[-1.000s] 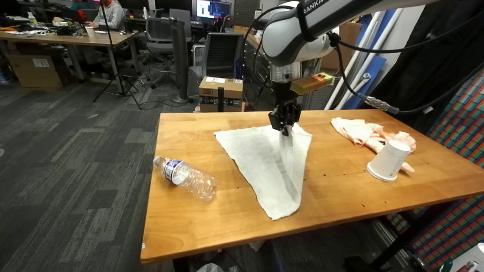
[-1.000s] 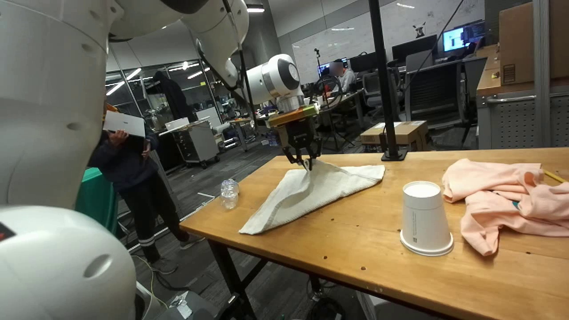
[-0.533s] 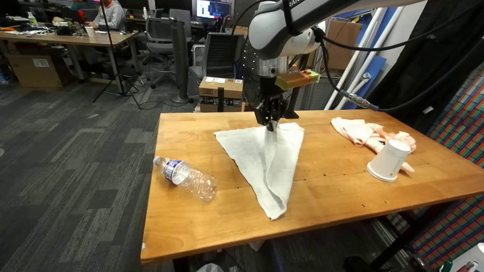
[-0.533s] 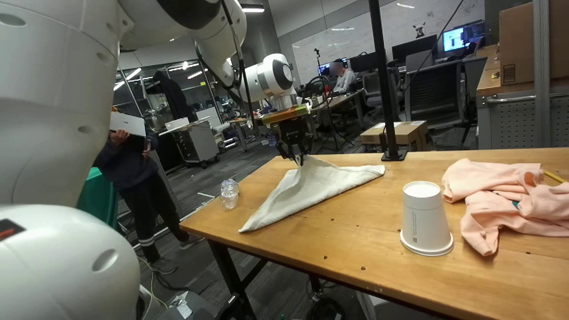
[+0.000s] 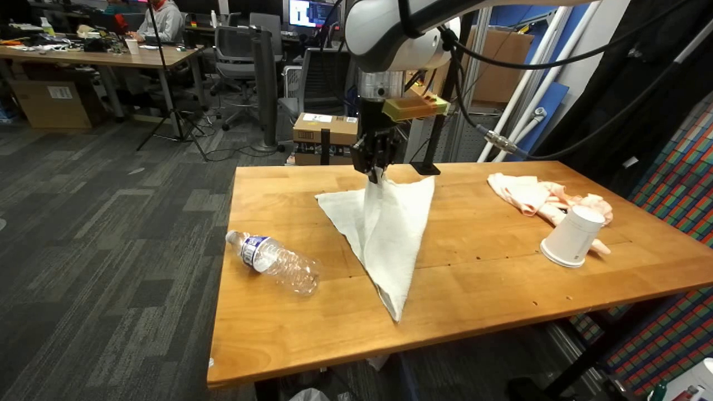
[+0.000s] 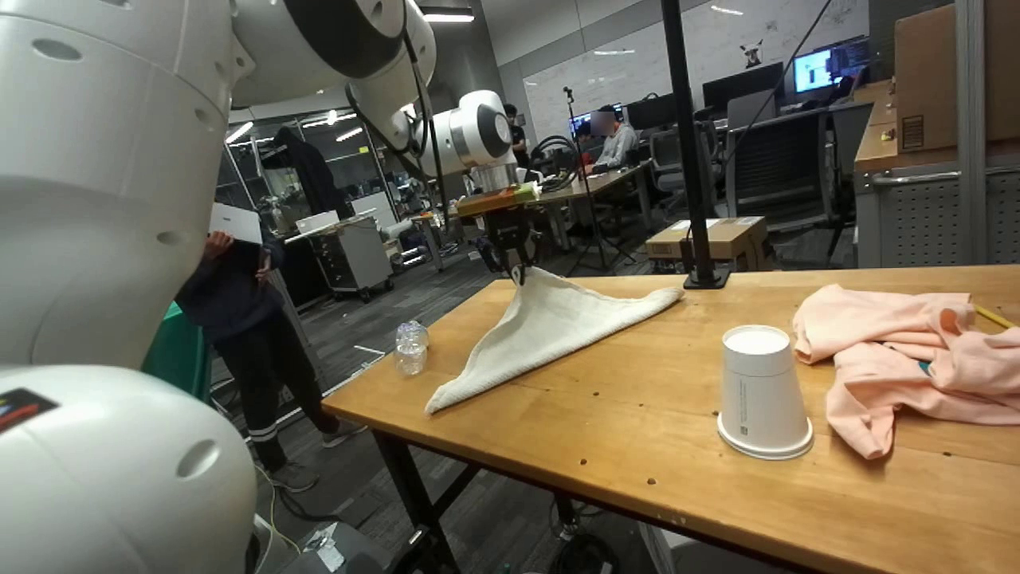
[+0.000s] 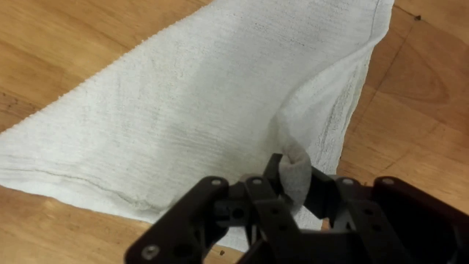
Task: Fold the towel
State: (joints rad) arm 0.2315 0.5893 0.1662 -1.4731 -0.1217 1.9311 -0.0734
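A wooden desk (image 5: 490,289) is carrying the scene in both exterior views, with a white arm (image 5: 384,33) hanging over it. A black post (image 6: 688,143) is standing at the desk's back edge.

In an exterior view, the white towel (image 5: 392,239) is lying toward one end of the desk, spreading into a rough triangle, with one corner pointing toward the near edge. Part of it is sloping up off the wood to the jaws, which are pointing down and pinching a fold of it well above the desk. In the wrist view, that fold is sticking up between the jaws, while the rest of the towel is stretching out beyond them.

A crumpled pink cloth (image 6: 900,391) is lying well apart from the towel. On the towel's opposite side, a clear, blue-labelled bottle (image 5: 281,264) is resting on its side, its neck pointing at the desk's edge and its base lying near the towel but apart from it. A white cup (image 6: 766,395) is standing upside down just beside the cloth. A yellow rod (image 6: 994,316), partly in view, is poking out behind the cloth.
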